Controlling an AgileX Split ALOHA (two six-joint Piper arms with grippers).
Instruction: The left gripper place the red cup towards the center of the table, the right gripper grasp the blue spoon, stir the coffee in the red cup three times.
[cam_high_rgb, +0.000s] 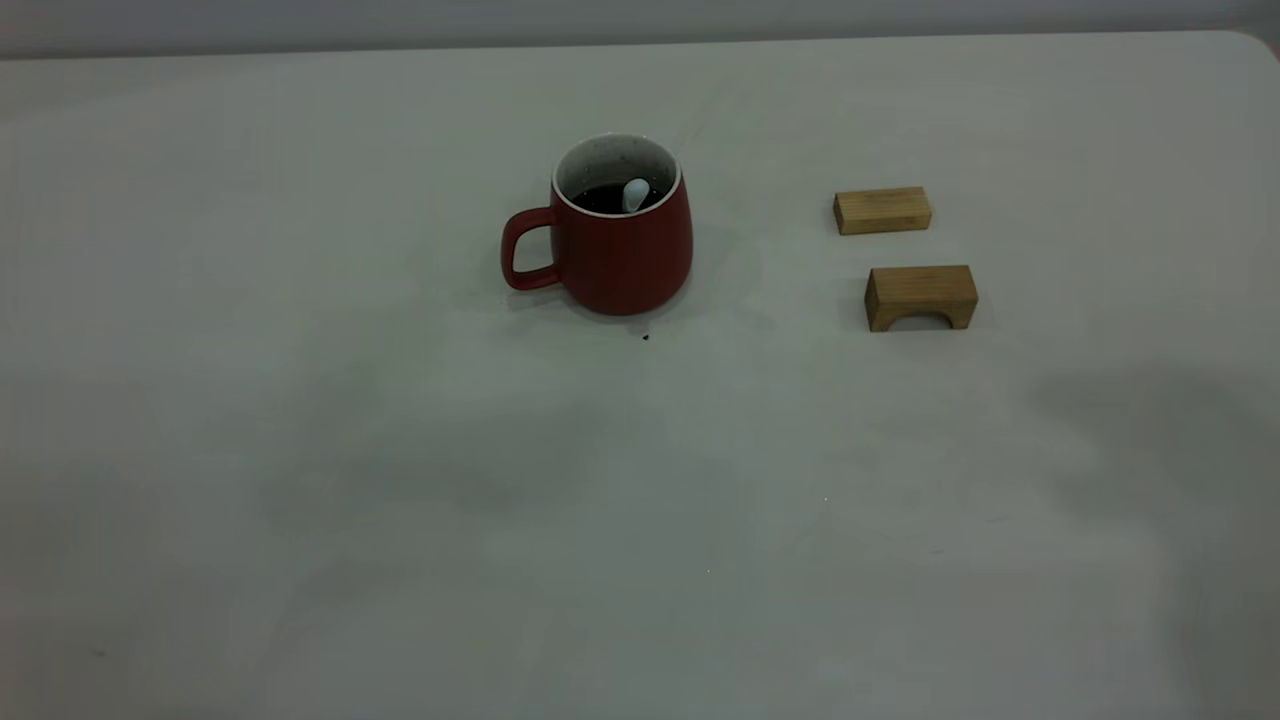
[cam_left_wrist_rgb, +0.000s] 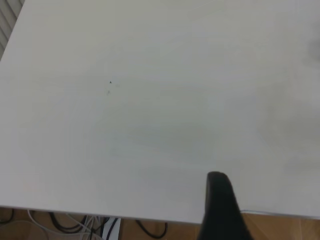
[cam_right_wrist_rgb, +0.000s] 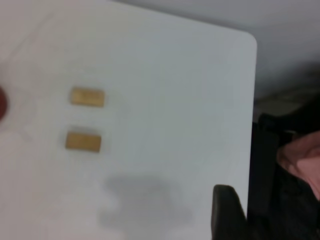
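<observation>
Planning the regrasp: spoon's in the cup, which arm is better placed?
Right, probably. The right gripper camera sees the wooden blocks and the red cup's edge; the blue spoon sits in that cup. The left gripper sees just bare table and the cabled floor past its edge.

Dark red cup (cam_high_rgb: 620, 255) with speckled white inside, black coffee (cam_high_rgb: 605, 198), tan blocks (cam_high_rgb: 882, 210).

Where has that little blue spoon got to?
In the exterior view the blue spoon stands inside the red cup near the table's middle, its pale handle poking out of the coffee, left of two wooden blocks.
</observation>
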